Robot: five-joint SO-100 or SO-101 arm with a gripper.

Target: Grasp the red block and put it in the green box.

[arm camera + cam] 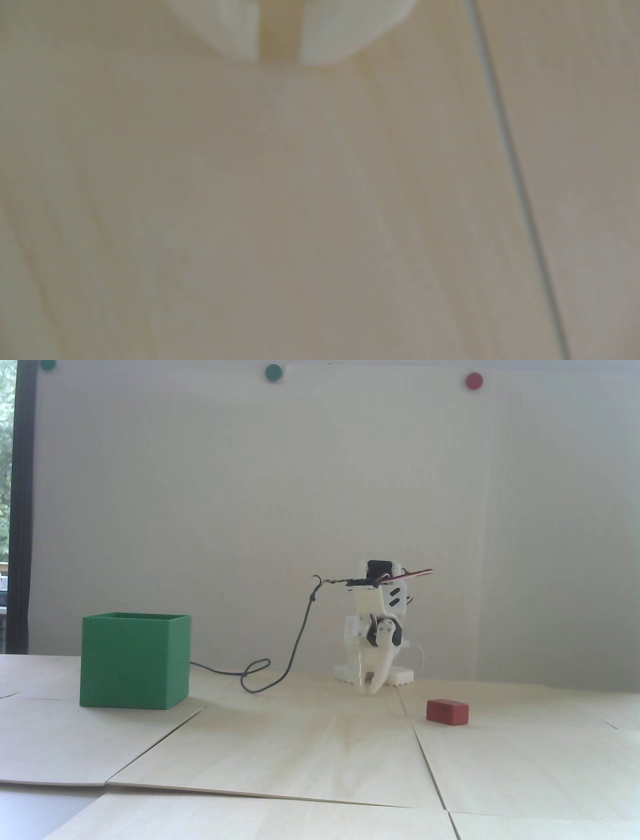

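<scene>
Fingers point(279, 57) stood slightly parted, empty; red block point(447, 711) lay well aside, so a straight descent risked missing it.

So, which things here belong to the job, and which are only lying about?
For the job:
- red block, on the table
- green box, standing apart at the left of the fixed view
- gripper, slightly open, empty

Lying about:
- grey cable
- green dots and red dot on the wall

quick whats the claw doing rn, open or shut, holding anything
Claw: open by a small gap, holding nothing; the wrist view also shows bare table between its tips. The red block lies apart on the table.
</scene>
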